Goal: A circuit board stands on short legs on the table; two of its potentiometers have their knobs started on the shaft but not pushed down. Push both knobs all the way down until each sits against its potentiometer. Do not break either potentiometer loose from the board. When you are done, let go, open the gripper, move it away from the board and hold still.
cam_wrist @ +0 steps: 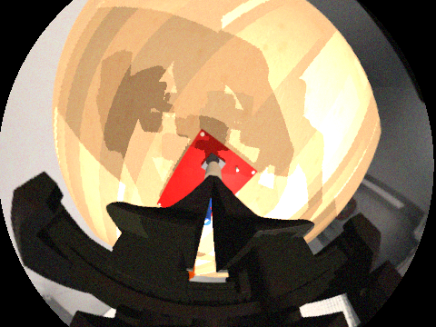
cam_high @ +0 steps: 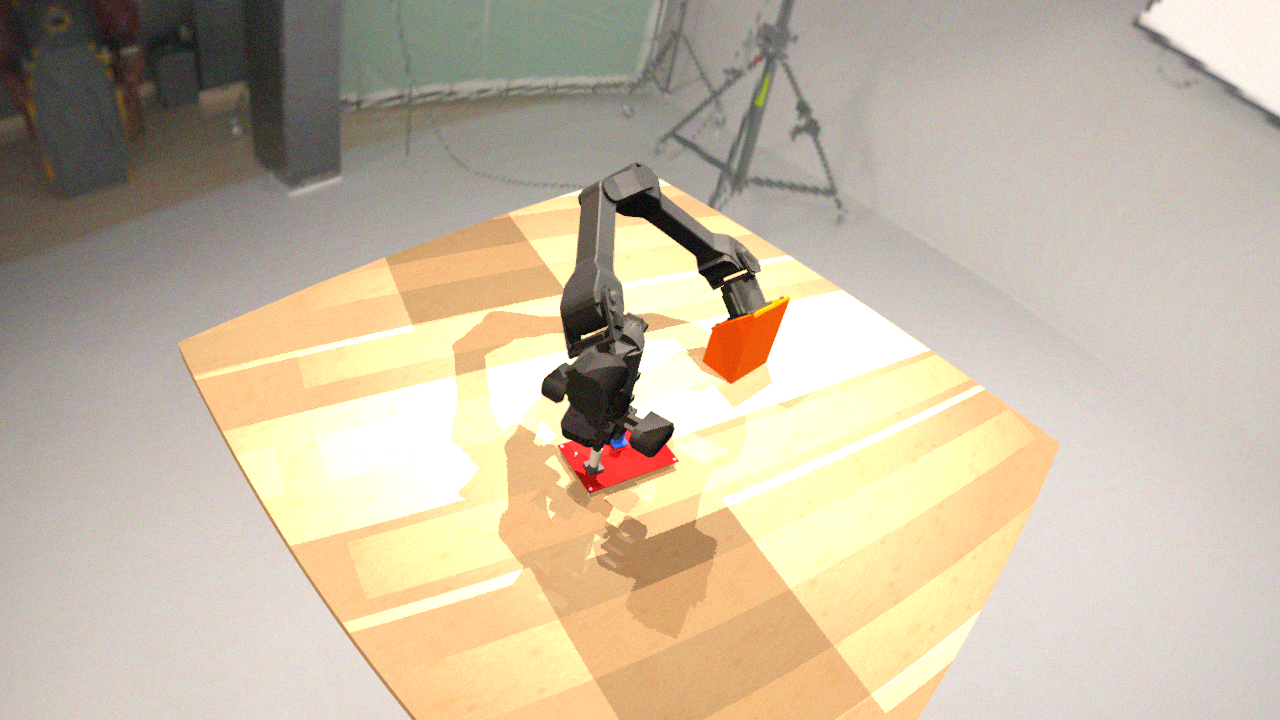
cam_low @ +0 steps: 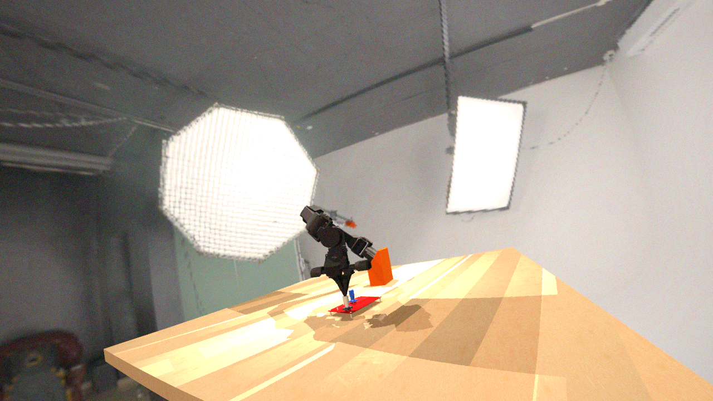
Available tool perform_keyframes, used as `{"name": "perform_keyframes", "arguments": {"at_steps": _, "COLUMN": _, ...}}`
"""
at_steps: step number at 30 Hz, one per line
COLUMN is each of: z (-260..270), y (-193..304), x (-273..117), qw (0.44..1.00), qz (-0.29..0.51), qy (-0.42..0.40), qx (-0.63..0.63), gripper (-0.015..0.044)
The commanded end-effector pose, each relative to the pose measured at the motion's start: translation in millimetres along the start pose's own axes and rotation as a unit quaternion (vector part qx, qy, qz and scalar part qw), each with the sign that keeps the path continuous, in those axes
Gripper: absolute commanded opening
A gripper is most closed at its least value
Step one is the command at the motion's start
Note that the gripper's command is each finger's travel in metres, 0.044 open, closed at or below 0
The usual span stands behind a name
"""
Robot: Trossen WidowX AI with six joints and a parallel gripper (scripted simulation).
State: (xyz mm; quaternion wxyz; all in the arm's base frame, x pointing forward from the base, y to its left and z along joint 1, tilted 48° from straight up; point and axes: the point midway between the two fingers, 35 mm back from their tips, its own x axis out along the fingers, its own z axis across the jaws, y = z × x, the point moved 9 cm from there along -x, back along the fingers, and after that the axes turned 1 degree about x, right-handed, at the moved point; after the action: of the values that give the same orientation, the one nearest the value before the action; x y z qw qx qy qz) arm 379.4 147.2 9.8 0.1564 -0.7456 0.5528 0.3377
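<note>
Red board at centre stage, closed fingers right over the pale knob!

And we look to the wooden tabletop [cam_high: 805, 483] [cam_low: 473, 353] [cam_wrist: 282, 45], where the red circuit board [cam_high: 640, 463] [cam_low: 366, 301] [cam_wrist: 182, 182] stands on its short legs, well inside the edges, between the table's left and right corners as the top view has them. Up on the board, the pale knob [cam_high: 595, 459] [cam_low: 345, 301] [cam_wrist: 213, 170] stands over its dark potentiometer [cam_high: 591, 469] [cam_low: 347, 308] [cam_wrist: 212, 158], close to one end of the board. Down from above comes the black gripper [cam_high: 599, 444] [cam_low: 344, 294] [cam_wrist: 213, 180], clenched, fingertips together and grasping nothing, its tips at the pale knob's top! Whether they are pressing, the pictures cannot settle; nor can we tell if that knob is fully seated.

Just beyond, the blue knob [cam_low: 351, 294] rises upright from the board, its blue base [cam_high: 618, 442] peeking out beneath the gripper in the top view, only a sliver of blue between the fingers in the wrist view. Over towards the far right edge of the tabletop, there's the orange block [cam_high: 747, 342] [cam_low: 380, 268], right by the lower end of the black arm [cam_high: 595, 232] [cam_low: 328, 236].
</note>
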Motion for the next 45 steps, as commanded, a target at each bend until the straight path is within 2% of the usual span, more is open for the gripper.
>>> {"name": "perform_keyframes", "arguments": {"at_steps": 1, "z": -3.6, "y": -3.1, "x": 20.8, "qw": 1.0, "qz": 0.012, "qy": -0.001, "qx": 0.015, "gripper": 0.0}}
{"name": "perform_keyframes", "arguments": {"at_steps": 14, "z": -3.6, "y": -3.3, "x": 19.0, "qw": 1.0, "qz": 0.012, "qy": -0.001, "qx": 0.015, "gripper": 0.0}}
{"name": "perform_keyframes", "arguments": {"at_steps": 40, "z": -3.6, "y": -4.2, "x": -20.6, "qw": 1.0, "qz": 0.012, "qy": -0.002, "qx": 0.015, "gripper": 0.0}}
{"name": "perform_keyframes", "arguments": {"at_steps": 45, "z": -4.0, "y": -3.5, "x": -14.1, "qw": 1.0, "qz": 0.014, "qy": 0.0, "qx": 0.013, "gripper": 0.0131}}
